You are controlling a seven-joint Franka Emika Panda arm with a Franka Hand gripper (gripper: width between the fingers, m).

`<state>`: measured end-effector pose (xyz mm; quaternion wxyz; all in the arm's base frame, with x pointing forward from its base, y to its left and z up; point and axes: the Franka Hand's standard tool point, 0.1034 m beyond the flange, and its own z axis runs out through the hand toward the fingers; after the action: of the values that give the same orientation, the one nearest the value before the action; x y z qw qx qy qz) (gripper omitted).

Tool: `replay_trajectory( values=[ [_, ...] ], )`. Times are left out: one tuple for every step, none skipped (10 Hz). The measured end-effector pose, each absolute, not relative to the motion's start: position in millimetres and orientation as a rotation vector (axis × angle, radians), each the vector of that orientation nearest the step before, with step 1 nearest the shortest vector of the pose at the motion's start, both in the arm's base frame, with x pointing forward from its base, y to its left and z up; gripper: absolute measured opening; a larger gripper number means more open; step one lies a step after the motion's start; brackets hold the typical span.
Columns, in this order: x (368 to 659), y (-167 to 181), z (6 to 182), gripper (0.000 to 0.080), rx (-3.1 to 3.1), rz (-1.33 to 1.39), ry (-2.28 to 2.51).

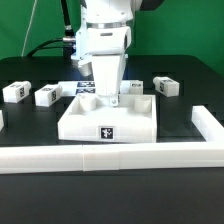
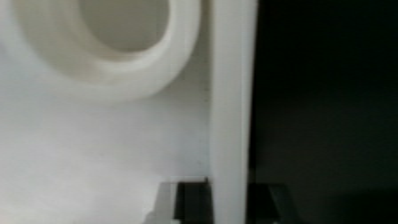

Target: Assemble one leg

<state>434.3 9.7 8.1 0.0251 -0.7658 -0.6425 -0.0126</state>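
Nearest, one border rail (image 1: 110,160); one panel (image 1: 75,122) beneath my pincer (image 1: 110,98) (spread or pinching, I cannot tell); two clear legs (image 1: 47,95) flank it.

The arm (image 1: 105,15) is cut off by the exterior view's top edge; the fingers (image 1: 108,92) merge with the white panel (image 1: 75,122), so their gap cannot be told; the wrist view is a blur, its round hole (image 2: 107,20) cropped.
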Motion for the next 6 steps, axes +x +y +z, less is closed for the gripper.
replay_trajectory(
  values=[
    [434, 10, 8.1, 0.0055, -2.368, -0.039, -1.987],
    [434, 10, 8.1, 0.0055, -2.368, -0.039, -1.987],
    [435, 9, 8.2, 0.0055, -2.35, -0.035, -2.007],
    [440, 4, 9.3, 0.0055, -2.286, -0.026, -2.078],
    [447, 3, 8.7, 0.0057, -2.221, -0.023, -2.152],
    [455, 3, 8.0, 0.0057, -2.152, -0.031, -2.232]
  ],
)
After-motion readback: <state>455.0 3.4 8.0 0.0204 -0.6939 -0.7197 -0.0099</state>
